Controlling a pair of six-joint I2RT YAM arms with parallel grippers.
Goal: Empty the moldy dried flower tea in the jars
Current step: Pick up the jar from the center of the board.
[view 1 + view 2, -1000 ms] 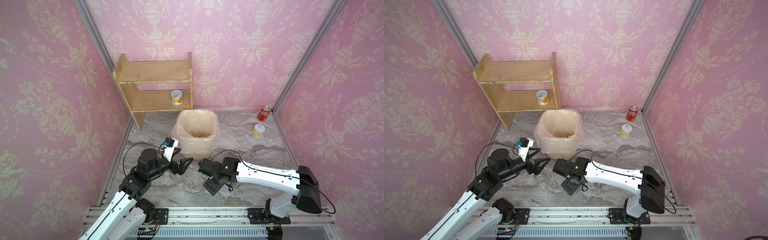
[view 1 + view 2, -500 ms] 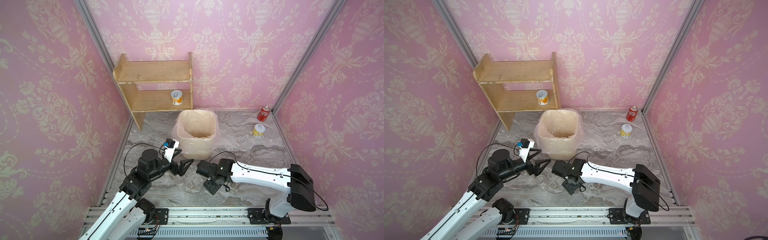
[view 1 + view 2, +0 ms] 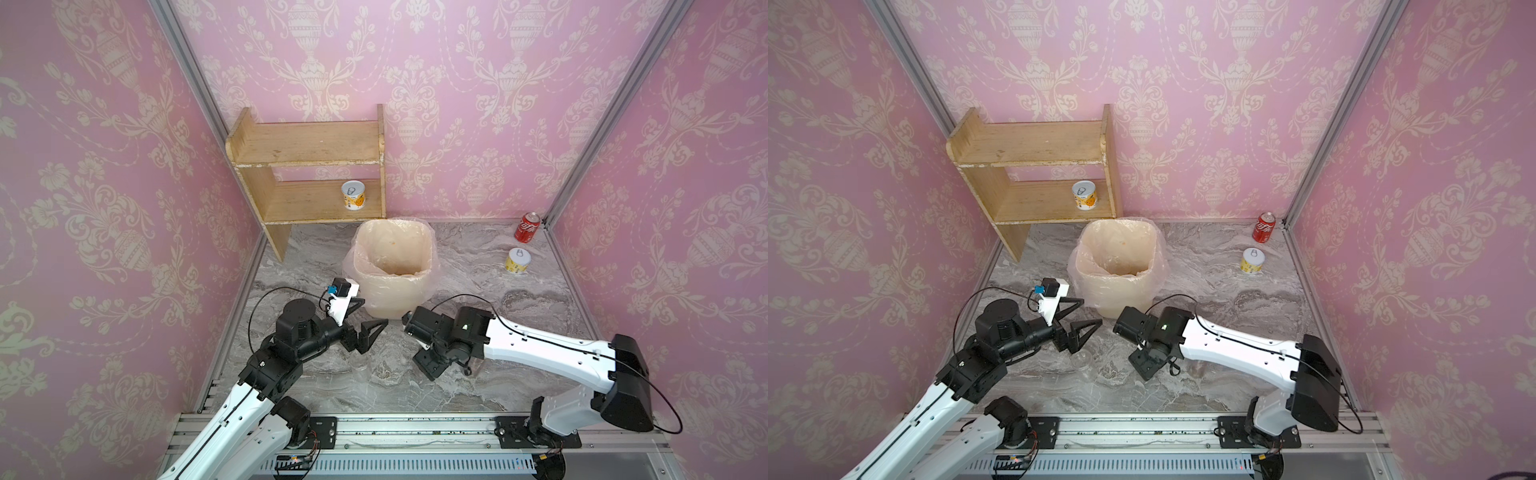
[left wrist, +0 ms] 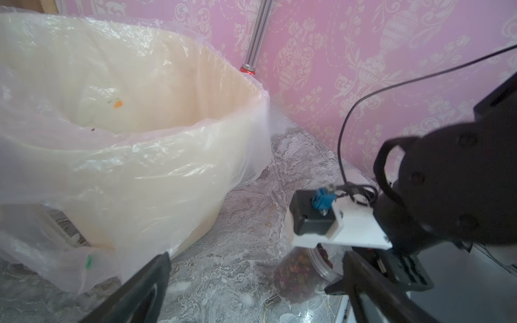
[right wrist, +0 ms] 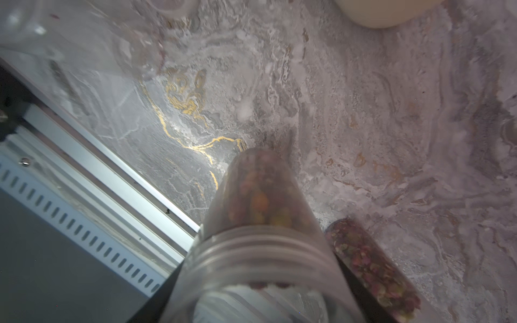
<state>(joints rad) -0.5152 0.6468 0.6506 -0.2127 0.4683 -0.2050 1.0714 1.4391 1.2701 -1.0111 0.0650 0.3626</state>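
Marble tabletop (image 3: 498,291); right arm (image 3: 540,345) low, pincer (image 3: 434,361) around jar (image 5: 257,209)

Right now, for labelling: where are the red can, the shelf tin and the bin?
Red can (image 3: 527,228): in a top view, red side.
Shelf tin (image 3: 353,200): in a top view, printed side.
Bin (image 3: 395,295): in a top view, front wall.

You're working in a staged robot test cell: pink damask wallpaper panels (image 3: 457,104) meet at bare aluminium posts (image 3: 611,112). The marble-print tabletop (image 3: 478,266) ends at an aluminium rail (image 3: 415,426) where both arm bases are bolted.
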